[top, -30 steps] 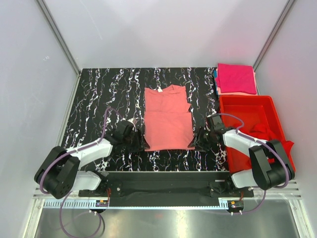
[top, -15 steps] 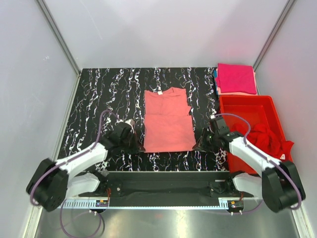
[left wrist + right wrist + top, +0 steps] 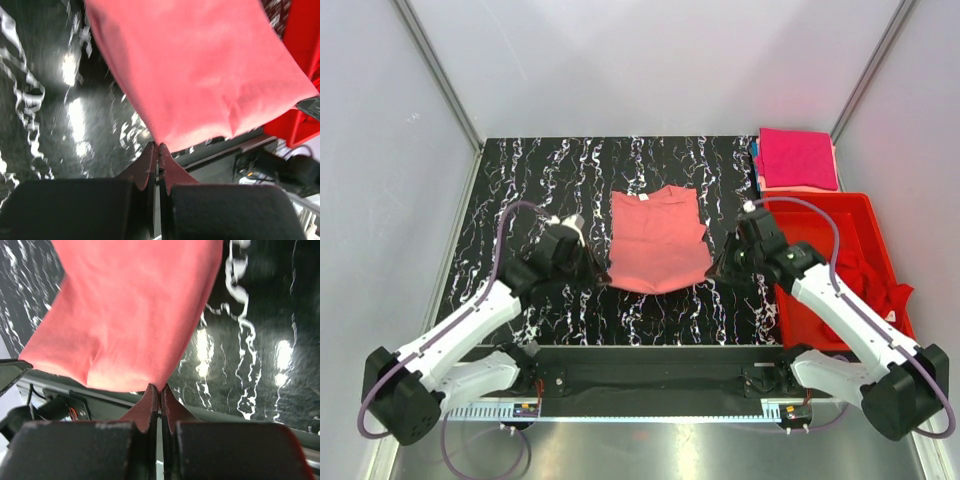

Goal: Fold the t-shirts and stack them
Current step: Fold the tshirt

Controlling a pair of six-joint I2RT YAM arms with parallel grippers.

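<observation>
Grip is tight on both sides: my left gripper (image 3: 600, 280) is clamped on the lower left corner of the salmon t-shirt (image 3: 658, 240), my right gripper (image 3: 718, 278) on its lower right corner. That shirt sits mid-frame in the overhead view on the black marbled table (image 3: 520, 180), its lower edge raised off the surface, collar toward the top. A folded magenta t-shirt (image 3: 797, 158) lies at upper right, just above the red bin (image 3: 815, 198), where red cloth (image 3: 885, 283) is bunched at the right side.

White arms (image 3: 470, 318) with black joints (image 3: 405, 395), purple cables (image 3: 506, 222).
</observation>
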